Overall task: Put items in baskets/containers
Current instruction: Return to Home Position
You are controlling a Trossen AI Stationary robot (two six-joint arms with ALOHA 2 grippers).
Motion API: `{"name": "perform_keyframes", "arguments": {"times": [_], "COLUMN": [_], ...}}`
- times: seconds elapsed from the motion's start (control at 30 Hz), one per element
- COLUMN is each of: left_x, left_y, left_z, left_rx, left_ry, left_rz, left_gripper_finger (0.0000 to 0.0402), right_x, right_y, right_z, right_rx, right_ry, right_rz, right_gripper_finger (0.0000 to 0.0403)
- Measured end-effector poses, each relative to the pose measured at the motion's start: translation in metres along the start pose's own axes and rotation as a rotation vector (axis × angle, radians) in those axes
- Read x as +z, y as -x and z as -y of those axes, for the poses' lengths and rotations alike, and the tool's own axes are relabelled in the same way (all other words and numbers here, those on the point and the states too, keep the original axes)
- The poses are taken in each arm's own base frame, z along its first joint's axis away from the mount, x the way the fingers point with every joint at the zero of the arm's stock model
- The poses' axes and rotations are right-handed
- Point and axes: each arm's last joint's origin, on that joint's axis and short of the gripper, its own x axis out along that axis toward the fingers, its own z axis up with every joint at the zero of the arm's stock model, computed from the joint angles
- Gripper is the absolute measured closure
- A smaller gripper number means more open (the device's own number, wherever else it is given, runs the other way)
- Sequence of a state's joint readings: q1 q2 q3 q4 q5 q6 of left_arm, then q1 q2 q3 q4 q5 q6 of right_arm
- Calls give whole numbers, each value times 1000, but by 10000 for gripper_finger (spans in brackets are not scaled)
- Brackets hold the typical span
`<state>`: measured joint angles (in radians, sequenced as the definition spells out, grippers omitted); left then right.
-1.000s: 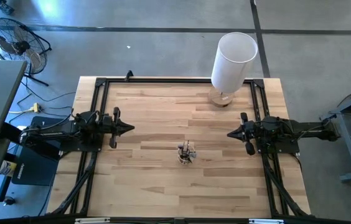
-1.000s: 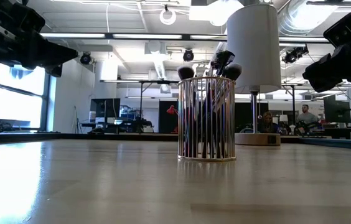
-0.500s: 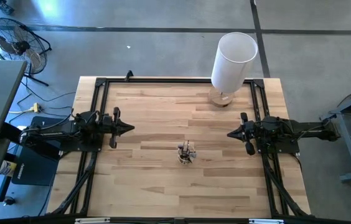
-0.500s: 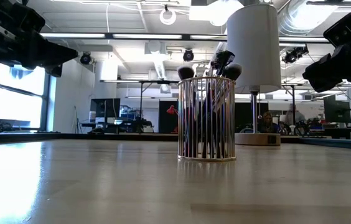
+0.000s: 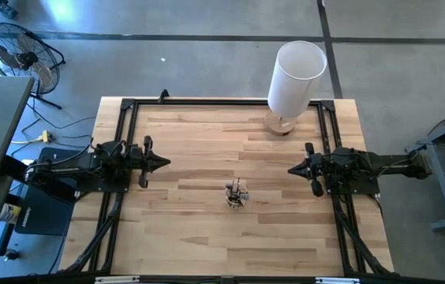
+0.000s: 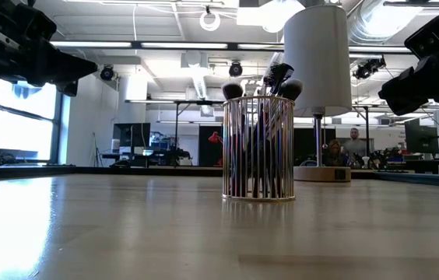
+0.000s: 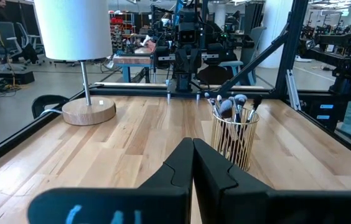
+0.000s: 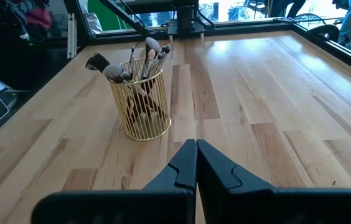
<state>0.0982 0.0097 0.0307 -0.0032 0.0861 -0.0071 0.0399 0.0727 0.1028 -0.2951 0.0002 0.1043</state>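
Observation:
A round gold wire basket stands upright on its base at the middle of the wooden table, and several makeup brushes stand in it, bristle tips up. The basket and its brushes show in both wrist views too. My left gripper hangs shut above the table's left side, pointing at the basket from well short of it. My right gripper hangs shut above the right side, also well short of it. Each gripper is free of any object.
A tall white cylinder lamp on a round wooden base stands at the table's far right corner. Black frame rails run along the table's left, far and right edges. Bare wood surrounds the basket. People show far off in the room.

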Motion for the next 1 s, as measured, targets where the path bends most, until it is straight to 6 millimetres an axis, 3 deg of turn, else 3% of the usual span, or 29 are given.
{"name": "perform_keyframes", "arguments": {"times": [1.0], "left_x": [0], "left_y": [0], "left_z": [11], "left_rx": [-93], "left_ry": [1], "left_rz": [-2], "left_gripper_finger": [401], "right_x": [0], "right_y": [0], "right_z": [0], "right_rx": [0], "right_ry": [0], "right_rz": [0], "right_gripper_finger": [402]}}
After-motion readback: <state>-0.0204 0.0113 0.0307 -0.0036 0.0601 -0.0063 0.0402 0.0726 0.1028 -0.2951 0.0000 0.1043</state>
